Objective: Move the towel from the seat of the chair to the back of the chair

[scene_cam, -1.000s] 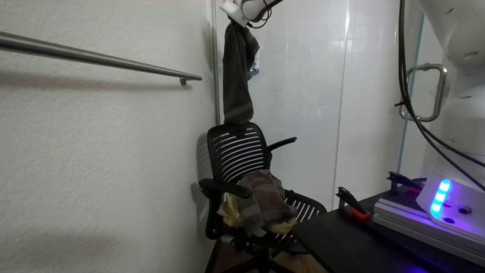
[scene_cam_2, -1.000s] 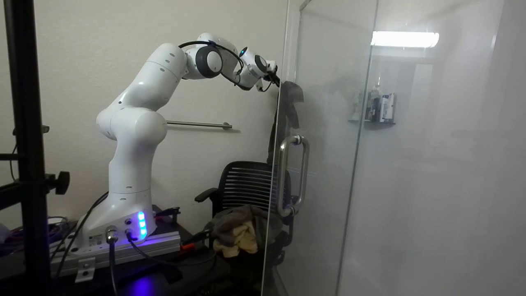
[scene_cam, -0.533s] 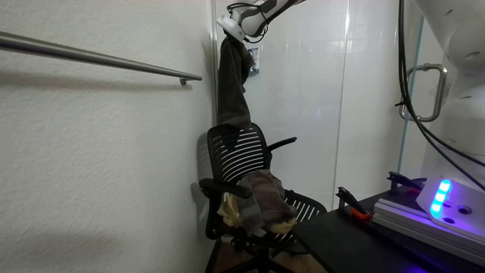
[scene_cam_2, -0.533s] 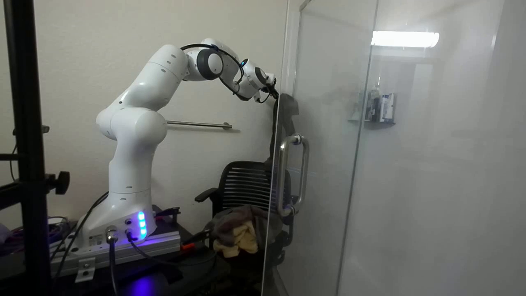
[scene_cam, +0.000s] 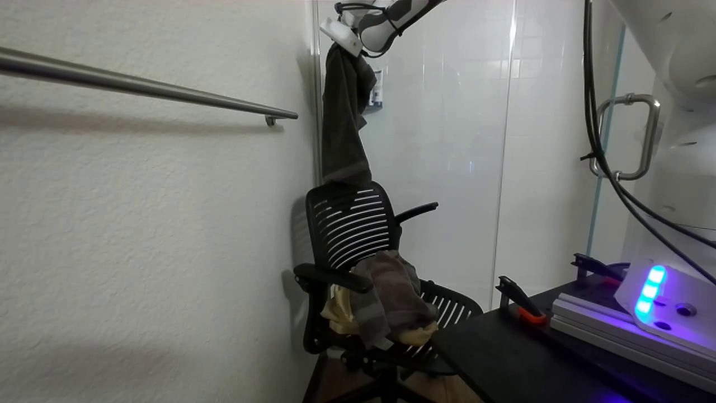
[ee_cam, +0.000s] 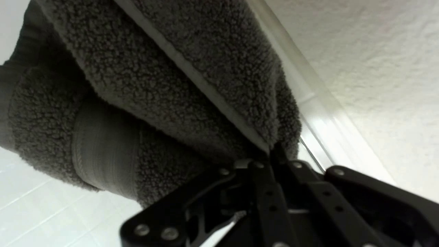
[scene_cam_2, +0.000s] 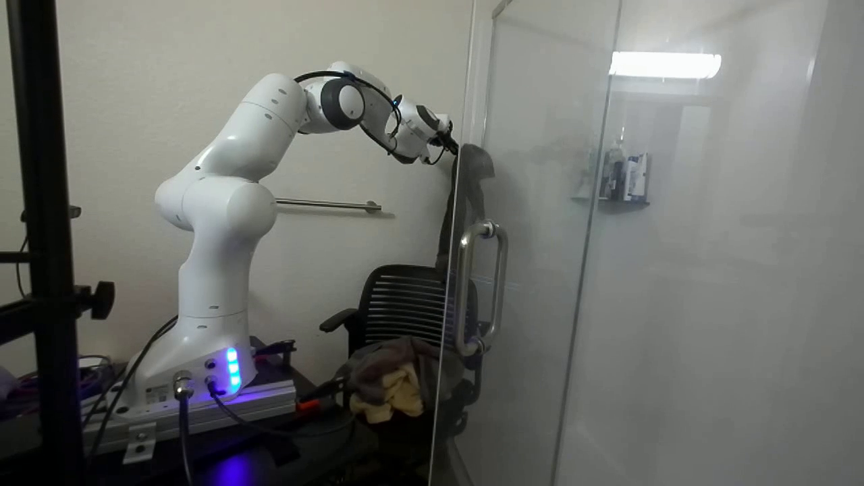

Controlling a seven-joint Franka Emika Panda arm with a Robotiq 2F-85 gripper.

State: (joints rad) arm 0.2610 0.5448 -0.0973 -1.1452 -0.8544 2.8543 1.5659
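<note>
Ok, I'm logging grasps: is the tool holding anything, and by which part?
The tool holds the dark towel by a gathered part at its top; the rest hangs below, toward the chair back. Whether that part is a corner cannot be told.

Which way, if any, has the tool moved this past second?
Yes, down overall: against the wall bar in an exterior view, the tool sits lower than a second ago, though slightly higher than half a second ago.

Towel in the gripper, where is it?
In an exterior view, the towel hangs from the gripper, right of the metal bar, its lower end by the top of the chair back.
</note>
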